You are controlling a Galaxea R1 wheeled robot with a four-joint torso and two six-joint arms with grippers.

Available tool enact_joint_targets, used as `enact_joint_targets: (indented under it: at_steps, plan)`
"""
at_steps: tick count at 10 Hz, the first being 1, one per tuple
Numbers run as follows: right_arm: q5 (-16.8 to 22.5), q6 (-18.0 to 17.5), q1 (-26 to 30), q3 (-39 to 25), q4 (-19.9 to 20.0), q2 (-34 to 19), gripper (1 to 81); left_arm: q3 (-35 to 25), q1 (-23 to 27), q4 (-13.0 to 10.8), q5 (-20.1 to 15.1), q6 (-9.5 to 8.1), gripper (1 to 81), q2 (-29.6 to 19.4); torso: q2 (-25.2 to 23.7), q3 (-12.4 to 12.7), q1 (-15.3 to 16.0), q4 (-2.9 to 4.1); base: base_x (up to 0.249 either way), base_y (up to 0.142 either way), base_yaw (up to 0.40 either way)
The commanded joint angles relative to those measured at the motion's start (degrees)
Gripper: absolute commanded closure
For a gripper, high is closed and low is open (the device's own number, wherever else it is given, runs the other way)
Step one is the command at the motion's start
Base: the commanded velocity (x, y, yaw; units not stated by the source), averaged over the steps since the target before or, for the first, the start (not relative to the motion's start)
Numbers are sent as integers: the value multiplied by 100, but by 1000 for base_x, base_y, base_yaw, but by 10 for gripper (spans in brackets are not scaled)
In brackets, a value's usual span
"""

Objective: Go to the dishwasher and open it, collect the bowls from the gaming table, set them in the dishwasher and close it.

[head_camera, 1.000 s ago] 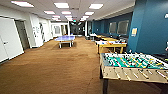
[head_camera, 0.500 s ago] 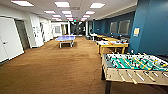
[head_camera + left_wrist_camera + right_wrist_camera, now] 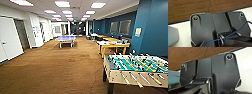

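Head view showed the table-football table near the robot on brown carpet; no bowls discernible, collection apparently pending. Whether either tool was clenched or released, I cannot tell.

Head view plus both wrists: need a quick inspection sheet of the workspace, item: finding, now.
Surface: brown carpet floor, with a faint seam line.
Job's things: table-football table at near right, green field, rods with handles; too blurred to tell bowls on it. Dishwasher: nothing seen.
Clutter: yellow-legged table behind it with small items on top, too blurred to name.
End effectors: fingers cannot be made out in either wrist view.
Cables: thin blue wire across the left wrist plate; another blue wire at the right wrist.
Surroundings: blue table-tennis table mid-room, blue wall on the right, white door on the left, ceiling light panels.
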State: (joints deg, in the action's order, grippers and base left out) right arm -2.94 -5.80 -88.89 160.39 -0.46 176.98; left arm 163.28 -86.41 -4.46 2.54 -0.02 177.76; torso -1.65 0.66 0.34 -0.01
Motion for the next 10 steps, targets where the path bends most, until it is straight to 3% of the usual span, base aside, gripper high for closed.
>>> enact_joint_targets:
  at_steps: [1, 3, 10]
  plan:
    - [294, 18, 315, -9, -42, 33, 10, 20, 348, 7, -279, 11, 10, 5, 0, 0, 0, 0, 116, 63, 0]
    - [294, 9, 314, -9, -42, 33, 10, 20, 339, 7, -279, 11, 10, 5, 0, 0, 0, 0, 117, 62, 0]
    - [294, 18, 314, -9, -42, 33, 10, 11, 347, 7, -280, 11, 10, 14, 0, -2, -7, 0, 119, 0, 0]
